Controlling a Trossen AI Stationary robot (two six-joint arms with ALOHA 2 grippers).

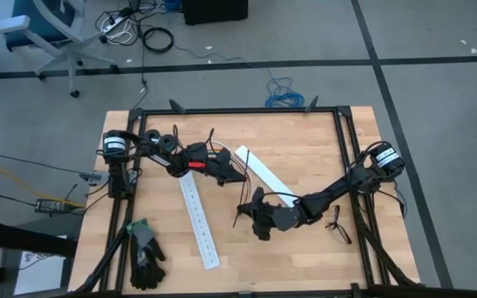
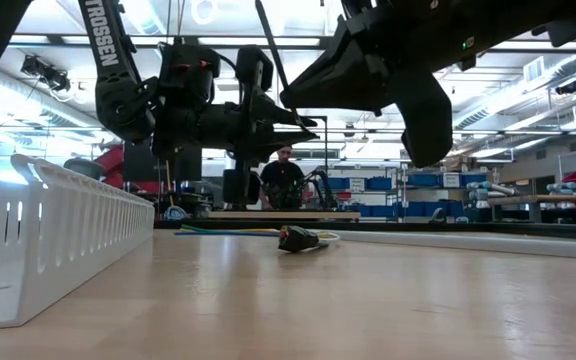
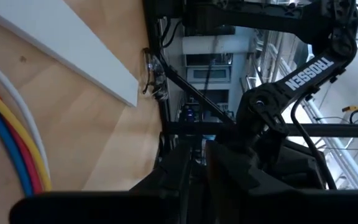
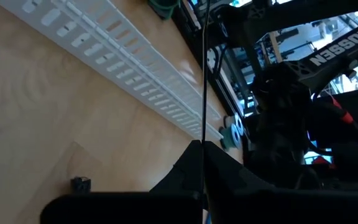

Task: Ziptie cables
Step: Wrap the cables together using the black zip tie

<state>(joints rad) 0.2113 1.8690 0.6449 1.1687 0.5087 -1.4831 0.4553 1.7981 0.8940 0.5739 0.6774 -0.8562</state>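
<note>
The cables [image 2: 258, 232] lie flat on the table, a bundle of coloured wires with a dark plug [image 2: 298, 239]. They also show in the left wrist view as the cables [image 3: 17, 143]. The ziptie [image 4: 204, 74], a thin black strip, is in my right gripper [image 1: 243, 213], which is shut on it above the table's middle. In the low view the ziptie [image 2: 273, 50] slants upward. My left gripper [image 1: 240, 175] hovers just beyond it, pointing toward the table's right. My right gripper pinches the ziptie between its two fingers, and the strip comes out at the fingertips [image 4: 204, 134]. The fingers reach in from the table's right, nearly level. The ziptie sticks up, clear of the table. Which end is held I cannot tell.
A white slotted strip [image 1: 199, 219] lies on the near left, a plain white one [image 1: 262, 174] without slots slants across the middle. Spectacles [image 1: 338, 228] lie by the right edge and black gloves [image 1: 143, 257] at the near left corner. A person [image 2: 284, 175] stands in the room behind.
</note>
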